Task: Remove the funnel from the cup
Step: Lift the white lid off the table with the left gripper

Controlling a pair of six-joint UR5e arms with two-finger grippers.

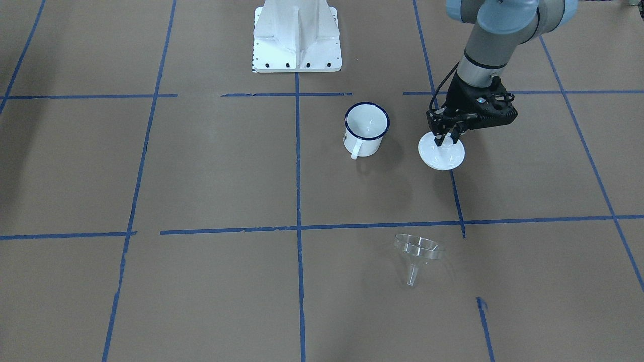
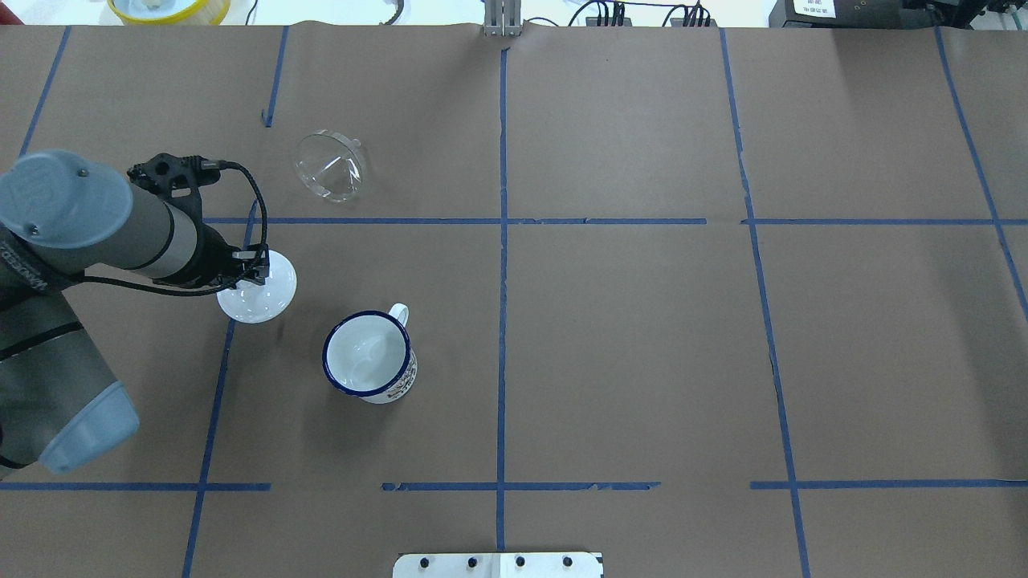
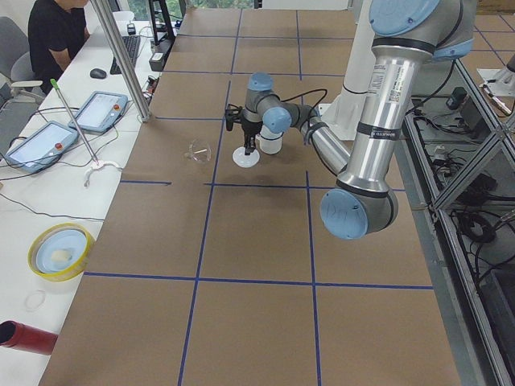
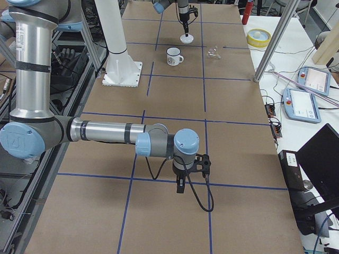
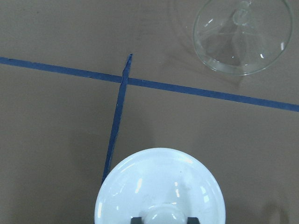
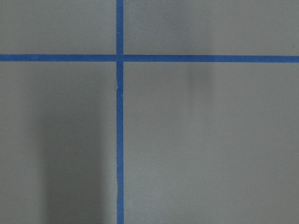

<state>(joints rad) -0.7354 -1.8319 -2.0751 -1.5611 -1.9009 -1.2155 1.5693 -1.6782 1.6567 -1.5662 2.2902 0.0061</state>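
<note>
white knobbed lid | blue tape lines | brown paper-covered table

Left wrist view: bottom edge cuts white round knobbed lid, knob half shown; left gripper only two dark slivers at bottom edge. Top edge clips clear plastic funnel, upper right.
Overhead view: lid knob hidden under gripper.
Exterior right view: left gripper too small, finger gap unreadable.
Exterior left view: white enamel cup partly behind left arm.

Left arm: silver tube, pale-blue joint caps — upper right, front view.
Left gripper: black, with a looping black cable.
Base: white, dark screws.
</note>
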